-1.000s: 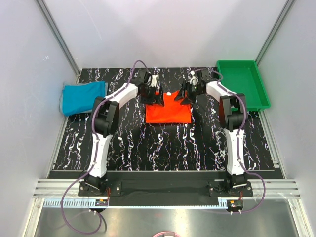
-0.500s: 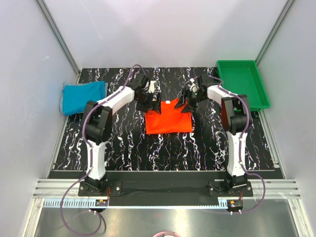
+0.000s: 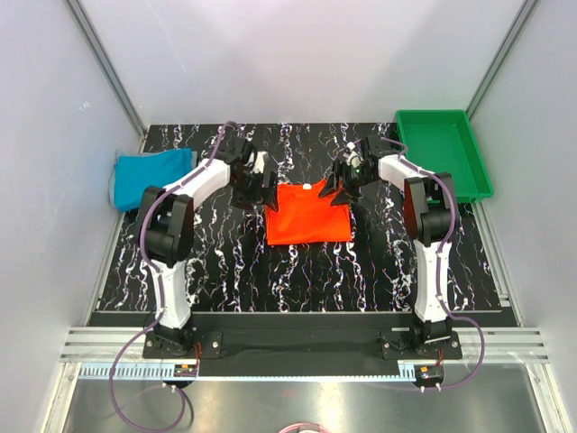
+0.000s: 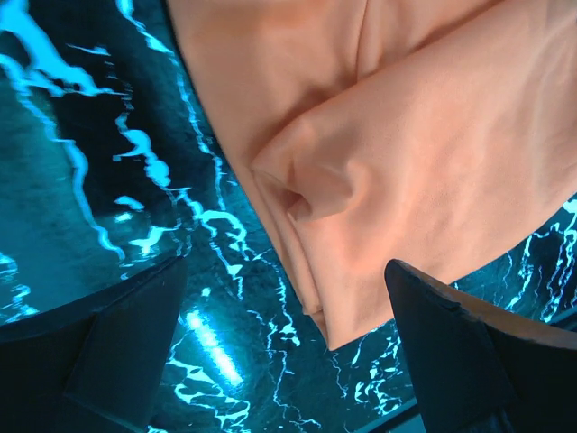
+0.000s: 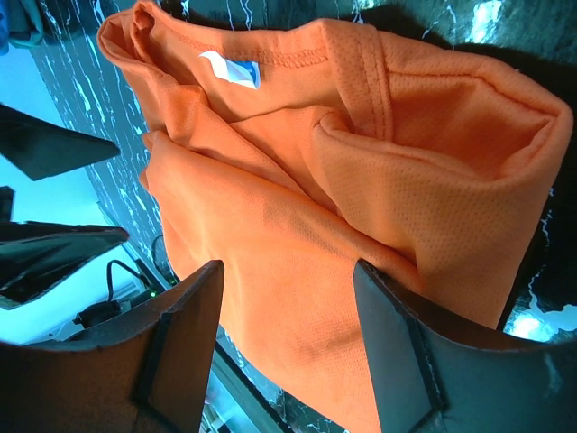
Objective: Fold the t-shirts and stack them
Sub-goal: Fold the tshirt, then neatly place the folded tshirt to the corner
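The left fingers [image 4: 117, 352], spread wide and empty, have drawn leftward off the folded orange-red cloth t-shirt [image 3: 308, 216]; its corner lies between them on the black marbled table [image 3: 225, 262]. The right fingers [image 5: 180, 334] stay astride its other far corner, though a pinch cannot be told. Its white collar tag [image 5: 230, 68] is unreadable.

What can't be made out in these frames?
- orange shirt, far right corner: top view, under the right gripper.
- Whether the left gripper touches it: too small in the top view, and depth is unclear in the left wrist view.
- Its full outline: left wrist view, cut off by the top and right edges.
- neck label print: right wrist view, too small.
- teal shirt folds: top view, too small.
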`<state>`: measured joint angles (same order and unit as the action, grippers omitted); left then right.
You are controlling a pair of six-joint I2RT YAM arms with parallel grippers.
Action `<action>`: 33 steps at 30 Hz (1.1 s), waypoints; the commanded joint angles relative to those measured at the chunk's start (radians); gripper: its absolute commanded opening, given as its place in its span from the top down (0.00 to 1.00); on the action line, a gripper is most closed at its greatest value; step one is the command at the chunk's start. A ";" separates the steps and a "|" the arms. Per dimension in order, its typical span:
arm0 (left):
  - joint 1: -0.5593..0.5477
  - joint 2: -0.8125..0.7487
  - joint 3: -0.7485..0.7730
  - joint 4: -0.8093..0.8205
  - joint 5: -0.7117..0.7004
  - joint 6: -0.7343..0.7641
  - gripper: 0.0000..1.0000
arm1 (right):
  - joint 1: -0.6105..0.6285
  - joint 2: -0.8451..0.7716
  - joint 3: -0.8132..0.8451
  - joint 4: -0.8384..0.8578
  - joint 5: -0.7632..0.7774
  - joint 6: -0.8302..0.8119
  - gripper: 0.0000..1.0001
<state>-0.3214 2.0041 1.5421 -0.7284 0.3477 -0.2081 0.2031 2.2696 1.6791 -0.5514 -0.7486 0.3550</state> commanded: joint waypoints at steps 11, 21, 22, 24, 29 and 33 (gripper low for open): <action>0.001 0.168 0.055 0.069 0.186 -0.073 0.01 | 0.002 -0.012 0.033 0.004 0.028 -0.007 0.32; -0.024 0.260 0.112 0.104 0.275 -0.100 0.02 | 0.004 0.014 0.030 0.008 0.031 -0.004 0.32; -0.028 0.262 0.112 0.109 0.277 -0.102 0.03 | 0.005 0.016 0.031 0.007 0.032 -0.004 0.32; -0.031 0.265 0.112 0.112 0.289 -0.103 0.06 | 0.007 0.019 0.040 0.007 0.034 -0.004 0.32; -0.039 0.266 0.102 0.129 0.321 -0.123 0.15 | 0.012 0.025 0.045 0.010 0.032 -0.001 0.32; -0.056 0.274 0.107 0.136 0.335 -0.132 0.25 | 0.016 0.027 0.042 0.016 0.031 0.004 0.32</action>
<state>-0.3508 2.2250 1.6608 -0.5995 0.6807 -0.3408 0.2035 2.2780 1.6920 -0.5503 -0.7414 0.3561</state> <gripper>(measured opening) 0.772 0.678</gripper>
